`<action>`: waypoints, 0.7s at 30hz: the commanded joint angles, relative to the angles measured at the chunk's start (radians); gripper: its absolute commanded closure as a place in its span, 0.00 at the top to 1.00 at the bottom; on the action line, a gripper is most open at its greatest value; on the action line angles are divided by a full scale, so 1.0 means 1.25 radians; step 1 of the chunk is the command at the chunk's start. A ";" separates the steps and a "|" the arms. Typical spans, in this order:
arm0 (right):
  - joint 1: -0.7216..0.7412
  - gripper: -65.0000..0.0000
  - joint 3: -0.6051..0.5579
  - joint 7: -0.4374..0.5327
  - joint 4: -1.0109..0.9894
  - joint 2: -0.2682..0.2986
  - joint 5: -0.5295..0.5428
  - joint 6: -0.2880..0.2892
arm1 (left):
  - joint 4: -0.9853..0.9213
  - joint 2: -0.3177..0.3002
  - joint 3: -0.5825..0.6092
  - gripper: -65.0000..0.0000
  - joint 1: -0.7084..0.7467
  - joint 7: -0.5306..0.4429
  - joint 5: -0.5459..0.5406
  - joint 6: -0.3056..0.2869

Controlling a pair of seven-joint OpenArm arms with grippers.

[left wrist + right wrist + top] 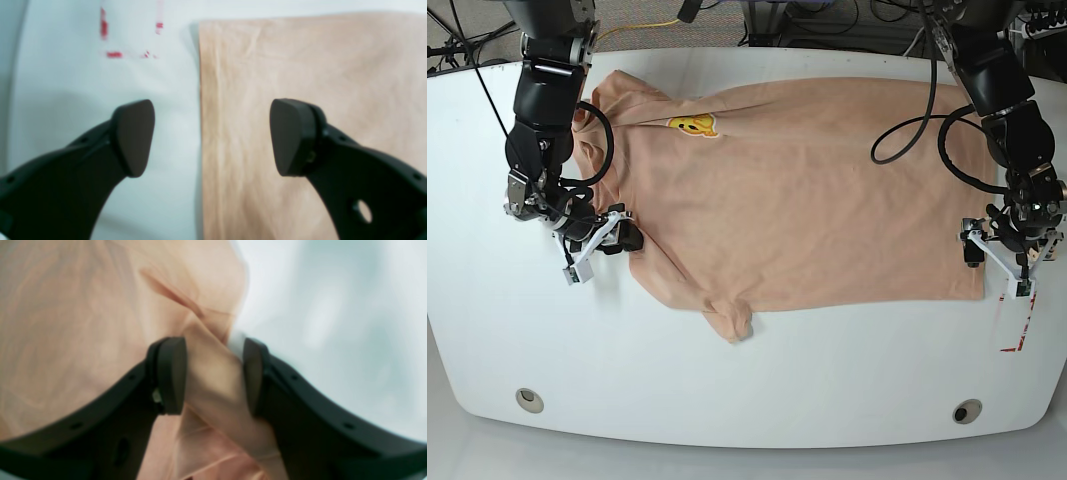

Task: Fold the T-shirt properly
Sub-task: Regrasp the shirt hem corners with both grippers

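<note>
The peach T-shirt lies spread on the white table, with its yellow print at the far left. My right gripper is at the shirt's left edge. In the right wrist view a bunched fold of T-shirt fills the gap of the right gripper, which is still part open around it. My left gripper hovers at the shirt's right edge. In the left wrist view the left gripper is open and straddles the straight edge of the T-shirt, one finger over bare table.
A short sleeve sticks out at the shirt's near edge. A white label with red marks lies on the table just below the left gripper, and the red marks also show in the left wrist view. Two round holes sit near the front edge.
</note>
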 commanded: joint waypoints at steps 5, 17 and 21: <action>0.018 0.40 -0.001 0.009 0.009 -0.004 0.000 0.002 | -0.074 -0.014 0.000 0.81 -0.039 -0.110 -0.003 0.082; 0.047 0.00 0.005 0.010 0.011 -0.065 -0.154 0.002 | -0.190 -0.014 -0.004 0.81 -0.082 -0.216 -0.003 0.085; 0.047 0.00 0.005 0.010 0.013 -0.065 -0.156 0.002 | -0.244 -0.015 -0.004 0.81 -0.102 -0.225 -0.003 0.127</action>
